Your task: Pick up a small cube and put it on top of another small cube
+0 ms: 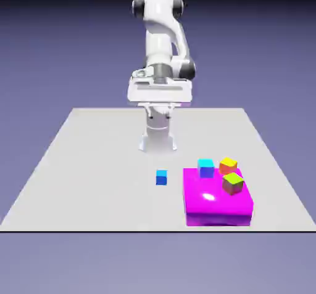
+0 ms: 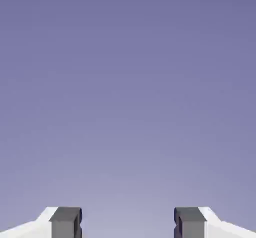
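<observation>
Jaws stand wide apart in the hand view: the two grey fingertips (image 2: 66, 222) sit at the bottom edge with only plain blue-violet backdrop between them, so the gripper (image 2: 127, 223) holds nothing. No brand, label or writing can be read on anything in either view.

From the exterior view's left to its right, the pale grey table (image 1: 92, 163) carries the small cube (image 1: 161, 177) first. This cube is bright blue all over with a lighter blue top, and it is the tiniest cube present. It sits alone on the bare tabletop, nearer the table's front edge than its far edge, just beside the left edge of a flat magenta block (image 1: 216, 203) but apart from it.

On that block, along its far edge, stands a larger cyan-topped cube (image 1: 205, 167) with purple-blue sides. Next to it, at the far right corner, is an orange cube (image 1: 228, 165) with a yellow top. Slightly nearer the front sits a green-topped cube (image 1: 232, 183) with brownish sides.

Behind them, the white arm (image 1: 162, 46) rises well in from the table's far edge, its hand held high above the tabletop, well apart from every cube.
</observation>
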